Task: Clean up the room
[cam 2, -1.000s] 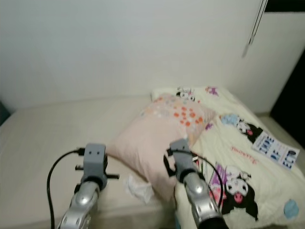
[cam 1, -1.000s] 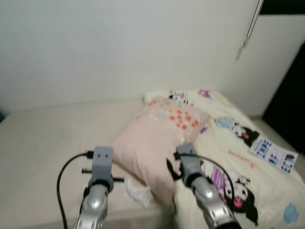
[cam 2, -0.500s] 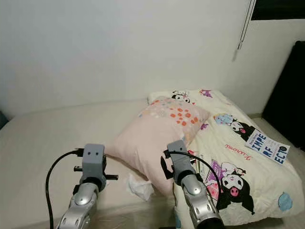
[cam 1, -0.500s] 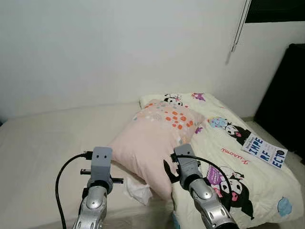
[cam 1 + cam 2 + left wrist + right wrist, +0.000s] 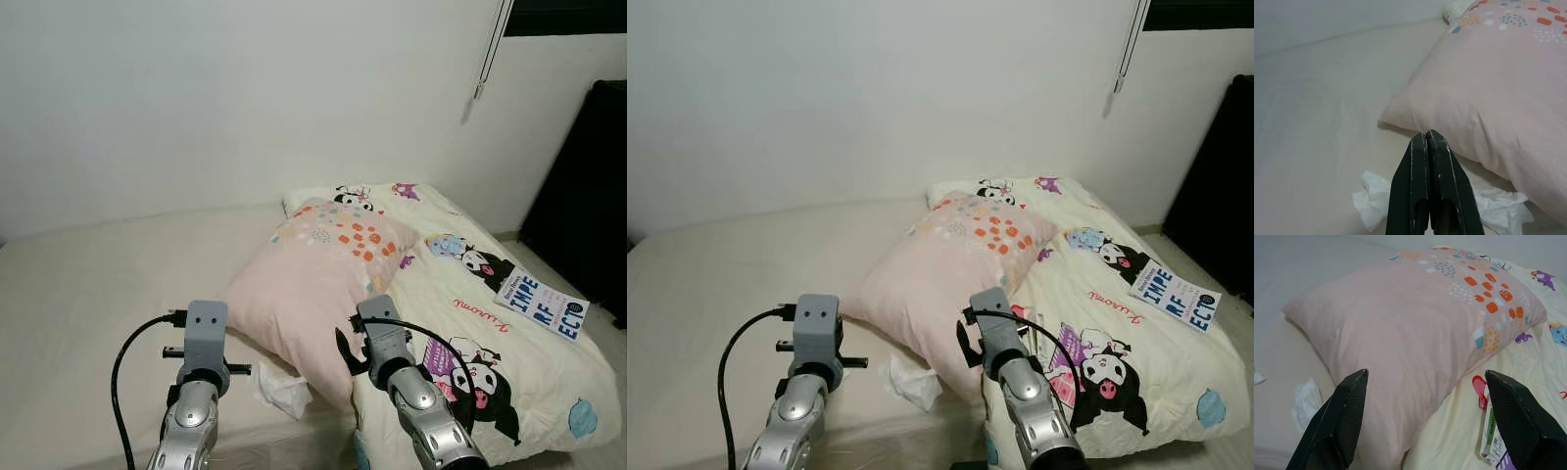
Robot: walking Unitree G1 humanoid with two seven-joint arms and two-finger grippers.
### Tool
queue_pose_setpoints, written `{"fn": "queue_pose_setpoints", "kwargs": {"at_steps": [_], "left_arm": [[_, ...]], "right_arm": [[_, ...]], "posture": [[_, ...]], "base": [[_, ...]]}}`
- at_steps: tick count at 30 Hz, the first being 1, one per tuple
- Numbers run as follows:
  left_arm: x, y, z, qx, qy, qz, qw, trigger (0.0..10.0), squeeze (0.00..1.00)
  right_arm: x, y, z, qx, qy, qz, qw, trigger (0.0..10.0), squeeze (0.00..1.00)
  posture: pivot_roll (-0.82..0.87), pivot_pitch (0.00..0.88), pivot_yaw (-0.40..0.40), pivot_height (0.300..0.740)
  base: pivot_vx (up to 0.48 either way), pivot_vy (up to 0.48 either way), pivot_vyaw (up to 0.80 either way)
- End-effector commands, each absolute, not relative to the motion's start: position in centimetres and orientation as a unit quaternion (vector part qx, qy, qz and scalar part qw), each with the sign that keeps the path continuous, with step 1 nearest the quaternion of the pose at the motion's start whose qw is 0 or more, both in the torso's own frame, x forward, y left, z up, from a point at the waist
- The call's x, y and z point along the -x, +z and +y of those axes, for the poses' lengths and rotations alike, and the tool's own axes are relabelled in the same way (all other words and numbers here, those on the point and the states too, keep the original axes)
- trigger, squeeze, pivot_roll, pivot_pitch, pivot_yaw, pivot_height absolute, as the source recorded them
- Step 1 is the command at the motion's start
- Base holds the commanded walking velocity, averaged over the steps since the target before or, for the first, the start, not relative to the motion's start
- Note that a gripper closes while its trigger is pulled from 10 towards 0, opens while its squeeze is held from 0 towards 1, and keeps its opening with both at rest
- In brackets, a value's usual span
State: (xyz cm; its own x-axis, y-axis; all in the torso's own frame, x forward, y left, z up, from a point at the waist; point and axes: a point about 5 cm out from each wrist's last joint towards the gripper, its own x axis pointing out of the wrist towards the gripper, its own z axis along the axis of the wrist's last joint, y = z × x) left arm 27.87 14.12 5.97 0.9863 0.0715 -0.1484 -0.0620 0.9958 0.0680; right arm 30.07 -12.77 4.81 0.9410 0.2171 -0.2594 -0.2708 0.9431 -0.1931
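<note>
Crumpled white tissue (image 5: 282,390) lies on the bare beige mattress (image 5: 88,294) at about six o'clock from the pillow, just beside its near corner and between the two arms. It looks like the nearest thing to tidy. One small scrap more shows at the edge of the right wrist view, well apart from it.

Nearest to me, the left gripper (image 5: 1429,186) hangs above that tissue with its two black fingers pressed together, holding nothing. The right gripper (image 5: 1432,423) hovers by the near edge of the large pale pink pillow with orange and teal spots (image 5: 313,284), its fingers spread wide and empty.

Since a second ago the whole view has turned to the right and steadied: the blur is gone, and more of the far wall and the dark wardrobe (image 5: 583,186) at three o'clock is in sight. That is the head moving; tissue, pillow and book lie as they did. Both arms keep their raised pose. I judge the robot has settled before the bed and the picking up is not yet begun.

Count: one pillow, one cream quilt printed with cartoon characters (image 5: 470,323) at two o'clock, one blue and white book (image 5: 539,305) lying on that quilt near its far side, and one small flat packet (image 5: 1489,431) beside the pillow on the quilt.
</note>
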Motion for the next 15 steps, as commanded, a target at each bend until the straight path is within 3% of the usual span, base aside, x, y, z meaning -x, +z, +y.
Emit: {"fn": "queue_pose_setpoints", "kwargs": {"at_steps": [1, 11, 15], "left_arm": [[-27.9, 5.69, 14.46, -0.033, 0.038, 0.083, 0.995, 10.0, 0.0], [-27.97, 5.86, 14.4, -0.045, 0.038, 0.079, 0.995, 10.0, 0.0], [-28.05, 5.71, 14.35, -0.052, 0.037, 0.081, 0.995, 10.0, 0.0]], "right_arm": [[-30.1, 4.69, -12.7, 0.108, 0.123, 0.121, 0.979, 10.0, 0.0], [-30.14, 4.74, -12.76, 0.108, 0.122, 0.12, 0.979, 10.0, 0.0], [-30.17, 4.78, -12.74, 0.107, 0.123, 0.119, 0.979, 10.0, 0.0]], "posture": [[-0.03, 0.0, -0.039, 0.74], [-0.03, 0.0, -0.04, 0.74], [-0.03, 0.0, -0.04, 0.74]], "base": [[0.0, 0.0, 0.0], [0.0, 0.0, 0.0], [0.0, -0.472, 0.0]]}}
